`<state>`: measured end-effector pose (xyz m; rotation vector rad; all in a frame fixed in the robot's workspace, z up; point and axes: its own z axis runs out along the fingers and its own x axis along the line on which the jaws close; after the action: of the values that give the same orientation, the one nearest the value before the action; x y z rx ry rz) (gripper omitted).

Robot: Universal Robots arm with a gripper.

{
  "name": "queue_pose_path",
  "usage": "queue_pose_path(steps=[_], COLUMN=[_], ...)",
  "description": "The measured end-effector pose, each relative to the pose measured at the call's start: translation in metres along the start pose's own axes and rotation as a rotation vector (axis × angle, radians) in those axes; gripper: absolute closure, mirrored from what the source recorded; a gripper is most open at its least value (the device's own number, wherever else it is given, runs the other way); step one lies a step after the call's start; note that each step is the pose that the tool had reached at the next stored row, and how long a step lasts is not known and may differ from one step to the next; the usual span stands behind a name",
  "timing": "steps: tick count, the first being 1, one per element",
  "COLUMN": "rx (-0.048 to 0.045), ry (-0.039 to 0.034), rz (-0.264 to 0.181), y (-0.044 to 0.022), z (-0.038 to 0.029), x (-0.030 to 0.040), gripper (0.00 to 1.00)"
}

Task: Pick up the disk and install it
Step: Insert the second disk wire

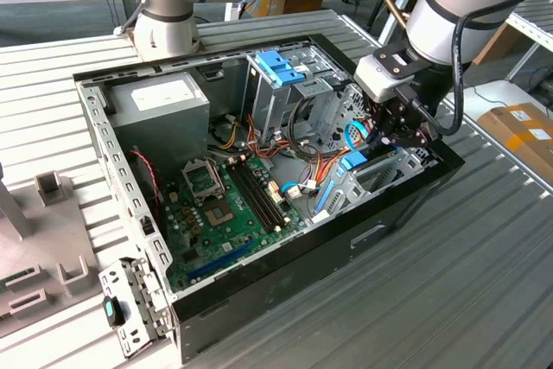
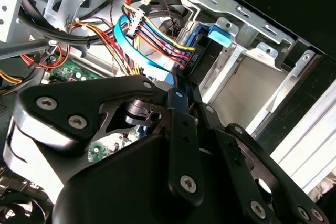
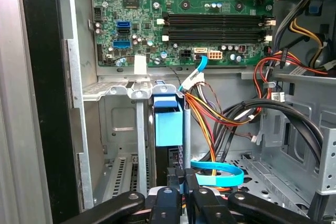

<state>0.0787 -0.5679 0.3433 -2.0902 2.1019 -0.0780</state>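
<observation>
The gripper (image 1: 390, 137), narrowly closed, sits at the disk (image 3: 169, 124) edge inside its tight metal bay (image 3: 118, 90), cables (image 3: 210, 108) crowding alongside.

open computer case (image 1: 259, 274), hand (image 1: 399, 131) inside

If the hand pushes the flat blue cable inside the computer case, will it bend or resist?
The blue cable probably bends easily: it is thin, flat and already curls in a loop. It looks light, and may spring back.
</observation>
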Motion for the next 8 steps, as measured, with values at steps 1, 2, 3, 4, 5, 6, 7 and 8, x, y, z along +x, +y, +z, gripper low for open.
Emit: queue_pose_path(steps=[1,2,3,4,5,6,7,8], rx=[-0.0001,-0.0002,-0.0002,-0.0003,-0.0003,-0.0003,-0.0004,-0.0004], ry=[-0.0009,-0.0023,-0.0046,-0.0055,-0.0061,-0.0067,-0.0071,-0.0077], rz=[0.000,-0.001,-0.001,-0.002,-0.002,-0.002,-0.003,-0.003], y=[0.0000,0.0001,0.0001,0.0002,0.0003,0.0003,0.0004,0.0005], z=[0.0001,0.0004,0.0009,0.0013,0.0016,0.0021,0.0025,0.0031], x=[0.0000,0.0000,0.0001,0.0002,0.0002,0.0003,0.0003,0.0004], gripper=[0.84,0.84,0.84,0.84,0.84,0.84,0.84,0.84])
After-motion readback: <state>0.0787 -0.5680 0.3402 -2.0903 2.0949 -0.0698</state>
